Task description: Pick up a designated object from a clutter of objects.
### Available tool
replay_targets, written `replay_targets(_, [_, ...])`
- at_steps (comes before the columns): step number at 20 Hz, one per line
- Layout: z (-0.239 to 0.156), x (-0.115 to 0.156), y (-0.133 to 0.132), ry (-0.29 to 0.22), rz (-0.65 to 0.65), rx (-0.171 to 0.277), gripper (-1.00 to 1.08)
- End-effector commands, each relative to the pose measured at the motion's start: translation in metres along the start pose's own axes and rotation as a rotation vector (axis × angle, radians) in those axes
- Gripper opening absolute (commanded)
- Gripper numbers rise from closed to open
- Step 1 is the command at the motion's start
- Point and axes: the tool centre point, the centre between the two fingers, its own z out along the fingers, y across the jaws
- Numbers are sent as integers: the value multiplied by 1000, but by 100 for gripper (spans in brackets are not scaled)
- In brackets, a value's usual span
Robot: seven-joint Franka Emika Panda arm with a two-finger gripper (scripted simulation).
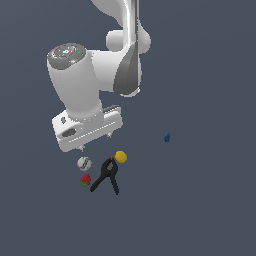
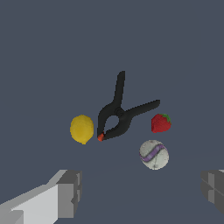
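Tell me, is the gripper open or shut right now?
Open. In the wrist view the gripper shows its two fingers far apart with nothing between them; the striped ball lies beyond them, ungrasped.

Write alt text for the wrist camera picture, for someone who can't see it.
Seen from above an open gripper, a whitish ball with a purple stripe lies on a dark grey surface. Close beside it is a red strawberry. A black clamp with an orange tip lies between the strawberry and a yellow lemon.
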Motion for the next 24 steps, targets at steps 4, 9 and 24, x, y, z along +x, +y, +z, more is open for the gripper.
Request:
replay_targets(4, [26,-7,17,-1,-108,4,100])
replay_targets(9, [50,-14,32,-2,-206,7,100])
replay_targets(24, [116,-40,68,-5,-468,15,100])
